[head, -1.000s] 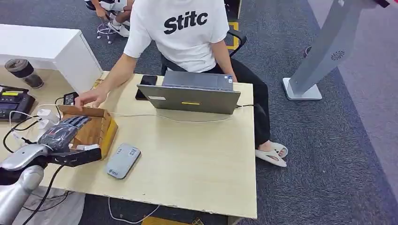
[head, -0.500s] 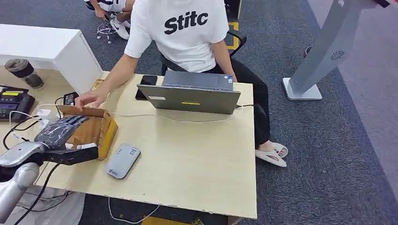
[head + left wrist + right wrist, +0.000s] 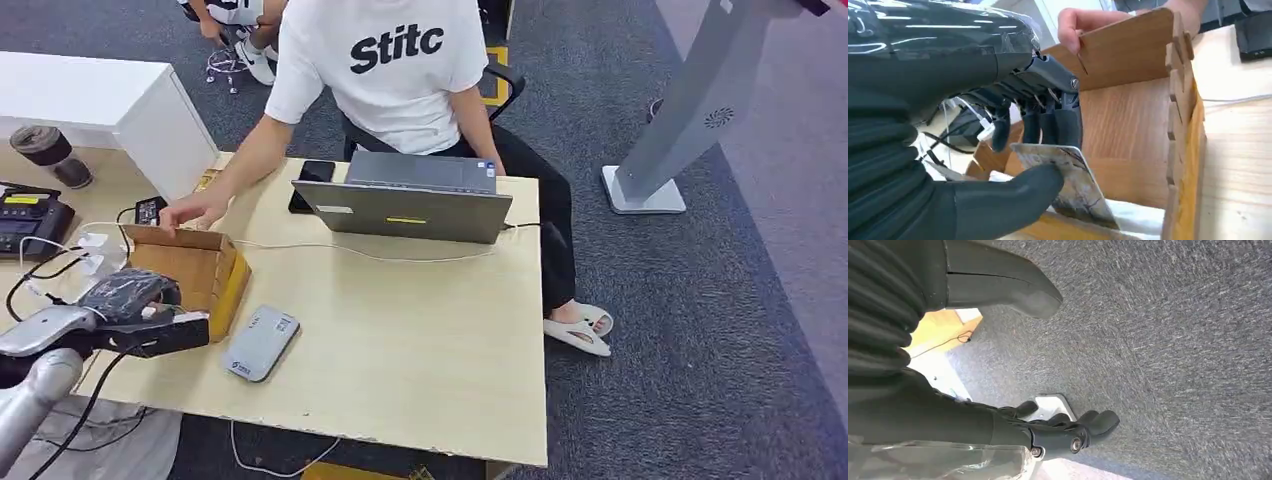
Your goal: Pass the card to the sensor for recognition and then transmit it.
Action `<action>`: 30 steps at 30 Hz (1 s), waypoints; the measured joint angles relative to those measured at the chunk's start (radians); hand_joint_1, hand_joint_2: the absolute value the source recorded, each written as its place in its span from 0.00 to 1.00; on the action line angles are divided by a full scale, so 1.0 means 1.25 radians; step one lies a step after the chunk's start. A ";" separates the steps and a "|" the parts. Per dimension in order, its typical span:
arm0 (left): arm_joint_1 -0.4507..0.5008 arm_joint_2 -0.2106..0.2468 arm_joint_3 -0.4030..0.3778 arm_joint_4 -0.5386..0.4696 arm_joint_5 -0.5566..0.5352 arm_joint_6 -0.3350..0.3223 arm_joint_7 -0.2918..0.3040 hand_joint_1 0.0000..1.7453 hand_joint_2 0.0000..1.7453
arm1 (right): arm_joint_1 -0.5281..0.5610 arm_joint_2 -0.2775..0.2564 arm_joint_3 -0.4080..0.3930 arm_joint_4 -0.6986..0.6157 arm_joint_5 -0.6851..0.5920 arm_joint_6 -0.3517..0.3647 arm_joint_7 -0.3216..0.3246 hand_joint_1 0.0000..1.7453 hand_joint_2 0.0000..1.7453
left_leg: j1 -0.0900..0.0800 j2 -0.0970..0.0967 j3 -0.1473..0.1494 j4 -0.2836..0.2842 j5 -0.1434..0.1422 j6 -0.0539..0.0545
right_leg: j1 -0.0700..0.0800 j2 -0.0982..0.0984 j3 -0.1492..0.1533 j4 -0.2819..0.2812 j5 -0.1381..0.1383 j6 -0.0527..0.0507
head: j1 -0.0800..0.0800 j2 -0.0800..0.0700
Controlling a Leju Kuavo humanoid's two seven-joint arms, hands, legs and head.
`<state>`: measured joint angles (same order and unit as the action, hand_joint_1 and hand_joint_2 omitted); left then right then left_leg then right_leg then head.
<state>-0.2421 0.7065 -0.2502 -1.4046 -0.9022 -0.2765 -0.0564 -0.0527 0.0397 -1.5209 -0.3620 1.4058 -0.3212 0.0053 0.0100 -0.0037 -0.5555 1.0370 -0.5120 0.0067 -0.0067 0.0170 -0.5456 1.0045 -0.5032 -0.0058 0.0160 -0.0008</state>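
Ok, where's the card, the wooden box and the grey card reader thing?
card [image 3: 1075, 187], left wrist view, its printed face.
wooden box [image 3: 205, 275], head view, its inner floor.
grey card reader [image 3: 262, 342], head view, middle of its top.

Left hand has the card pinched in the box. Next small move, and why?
Probably lift the left hand straight up out of the wooden box: the card is pinched between thumb and fingers but sits below the box walls, and the grey sensor lies on the table just beside the box.

The card [image 3: 1075, 187] in the dark grey left hand [image 3: 1013, 150] bears a pale, brown-mottled print; beyond the fingers [image 3: 1058, 125], a brown wood-grain box [image 3: 1133, 130].
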 joint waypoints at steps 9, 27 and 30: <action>0.000 0.038 -0.012 0.001 0.049 -0.030 -0.006 0.78 1.00 | 0.000 -0.008 0.005 0.004 0.000 0.001 -0.010 0.00 1.00 | 0.000 0.000 0.000 0.000 0.000 0.000 | 0.000 0.000 0.000 0.000 0.000 0.000 | 0.000 0.000; 0.000 0.027 -0.024 0.001 -0.029 0.078 0.020 1.00 1.00 | 0.000 -0.012 0.012 0.013 -0.002 0.000 -0.010 0.00 1.00 | 0.000 0.000 0.000 0.000 0.000 0.000 | 0.000 0.000 0.000 0.000 0.000 0.000 | 0.000 0.000; -0.008 -0.010 -0.024 0.001 -0.094 0.139 0.038 1.00 1.00 | -0.001 -0.012 0.012 0.013 -0.002 0.000 -0.010 0.00 1.00 | 0.000 0.000 0.000 0.000 0.000 0.000 | 0.000 -0.001 0.000 0.000 0.000 0.000 | 0.001 0.000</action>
<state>-0.2519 0.6938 -0.2807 -1.4038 -1.0194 -0.1029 -0.0084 -0.0536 0.0252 -1.5061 -0.3464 1.4034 -0.3216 -0.0072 0.0097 -0.0043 -0.5553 1.0371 -0.5120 0.0068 -0.0069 0.0160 -0.5451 1.0044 -0.5032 -0.0058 0.0168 -0.0008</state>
